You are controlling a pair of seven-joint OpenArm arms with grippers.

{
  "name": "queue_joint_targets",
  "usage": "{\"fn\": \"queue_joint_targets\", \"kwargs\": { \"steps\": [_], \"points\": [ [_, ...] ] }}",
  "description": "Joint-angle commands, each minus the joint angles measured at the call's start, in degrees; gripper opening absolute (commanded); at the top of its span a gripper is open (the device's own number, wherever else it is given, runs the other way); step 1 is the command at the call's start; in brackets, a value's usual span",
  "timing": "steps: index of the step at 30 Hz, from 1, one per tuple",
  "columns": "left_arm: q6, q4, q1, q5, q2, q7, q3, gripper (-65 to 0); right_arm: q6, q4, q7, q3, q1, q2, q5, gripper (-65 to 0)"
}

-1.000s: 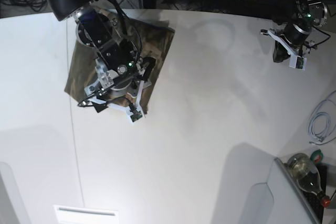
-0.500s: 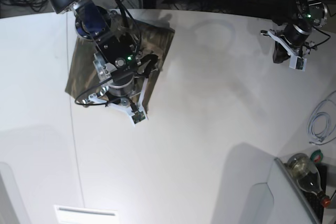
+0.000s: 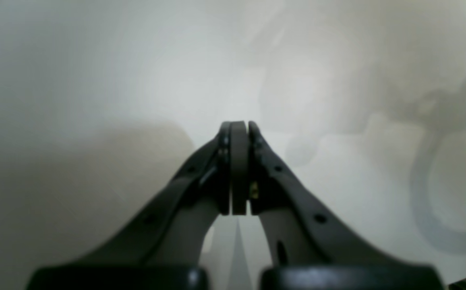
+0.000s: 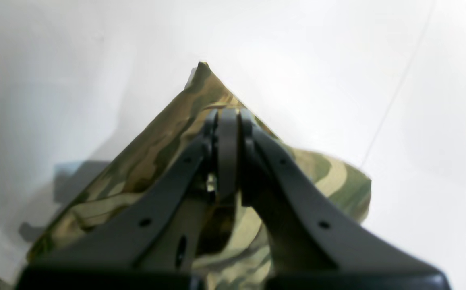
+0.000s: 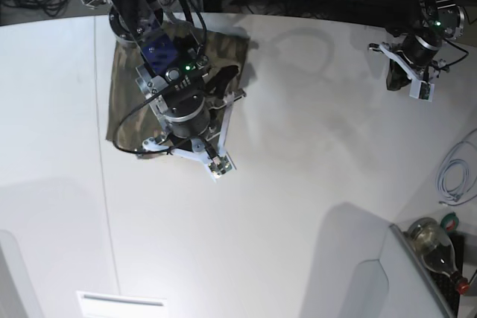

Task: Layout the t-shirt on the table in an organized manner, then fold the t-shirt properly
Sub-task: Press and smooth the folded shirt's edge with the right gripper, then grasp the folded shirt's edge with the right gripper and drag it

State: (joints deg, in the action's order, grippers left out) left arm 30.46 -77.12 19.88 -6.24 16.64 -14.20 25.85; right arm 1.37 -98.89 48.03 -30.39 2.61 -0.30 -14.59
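Note:
The camouflage t-shirt lies folded flat at the back left of the white table. The right arm hangs over the shirt's right half and hides it. In the right wrist view my right gripper is shut on the t-shirt. The cloth rises like a tent to the fingertips, and a corner pokes out just past them. My left gripper is shut and holds nothing. It hovers over bare table at the back right, at the end of the left arm, far from the shirt.
A thin dark seam runs down the table's left side. A white cable lies at the right edge. A glass bottle stands at the front right beside a grey panel. A white sheet lies at the front left.
The right arm has swung right and forward over the shirt, and its gripper has shut on the cloth. The shirt's lower left edge has shifted right. The left arm has not moved.

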Motion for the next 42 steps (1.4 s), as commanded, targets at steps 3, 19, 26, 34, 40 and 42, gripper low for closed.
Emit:
{"fn": "queue_joint_targets", "kwargs": {
  "steps": [3,19,26,34,40,42],
  "points": [
    [0.00,-0.90,-0.67,-0.22,-0.16,1.14,-2.94,-65.0,-0.36,-1.28,-1.22,-2.00,-0.72,-0.45,-0.05,-64.2],
    [-0.35,-0.99,-5.33,-0.13,-4.03,1.05,-8.57,-65.0,-0.36,14.36,-12.82,-4.11,-1.25,-4.50,-0.05,-64.1],
    [-0.35,-0.81,-5.33,-0.13,-3.85,1.05,-7.96,-65.0,-0.36,18.94,-23.20,-4.20,-1.07,-5.46,-0.05,-56.6],
    [-0.35,0.68,-5.15,-0.22,-1.92,1.05,-7.96,-65.0,-0.27,2.76,-20.91,-4.29,3.15,-0.36,-0.31,-35.3],
    [-0.08,0.77,-4.98,-0.22,-1.48,1.23,-8.22,-65.0,0.08,-5.77,-19.06,-0.77,6.93,3.94,-0.40,-34.8],
    [-0.08,0.51,-5.07,-0.22,-1.74,1.23,-8.40,-65.0,0.08,-3.48,-15.20,-2.62,5.34,3.94,-0.40,-35.0]
  ]
}}
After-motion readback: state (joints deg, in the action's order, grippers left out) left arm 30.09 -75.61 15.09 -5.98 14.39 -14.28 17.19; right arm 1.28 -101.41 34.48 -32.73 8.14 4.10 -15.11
